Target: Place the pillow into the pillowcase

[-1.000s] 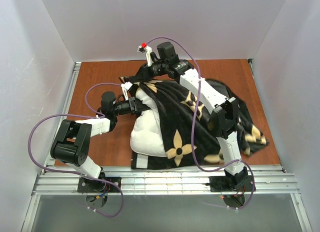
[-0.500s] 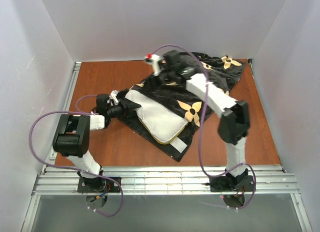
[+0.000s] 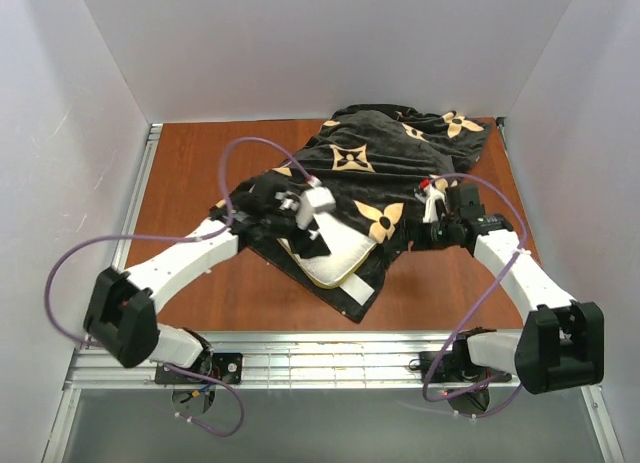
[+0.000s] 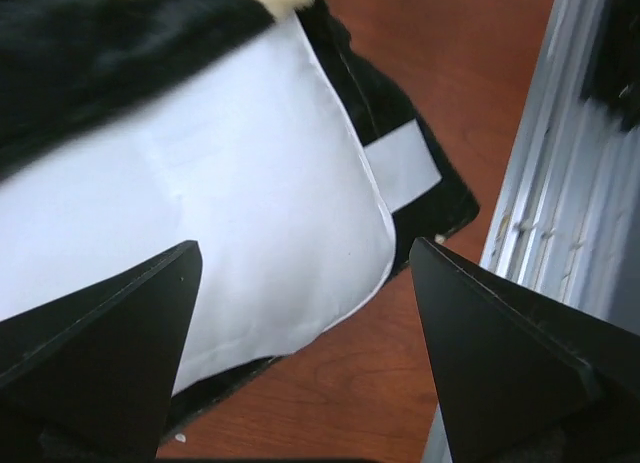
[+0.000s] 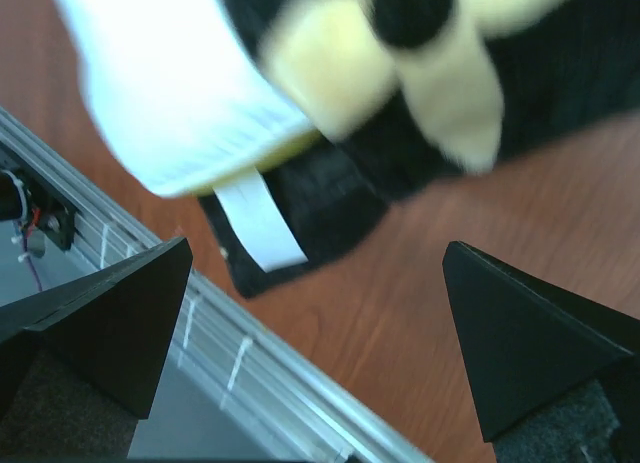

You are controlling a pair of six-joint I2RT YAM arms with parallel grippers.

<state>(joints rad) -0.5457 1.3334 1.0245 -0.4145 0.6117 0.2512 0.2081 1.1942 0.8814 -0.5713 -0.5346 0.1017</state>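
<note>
The pillowcase lies spread from the table's middle to the back right, black plush with tan flowers. The pillow is partly inside it; its white front-left end sticks out, with a yellow band along the edge. My left gripper hovers open over that bare end, and the left wrist view shows the pillow and the pillowcase below its empty fingers. My right gripper is open by the pillowcase's right edge, holding nothing. Its wrist view shows the pillow and the pillowcase.
A white label sits on the pillowcase's front corner. The aluminium rail runs along the table's near edge, and white walls close in the other three sides. Bare brown table shows at the left. Purple cables loop off both arms.
Both grippers went from shut on the pillowcase's edge to open and let it go. The pillowcase spread to the back right. The right arm swung out right; the left reached over the pillow.
</note>
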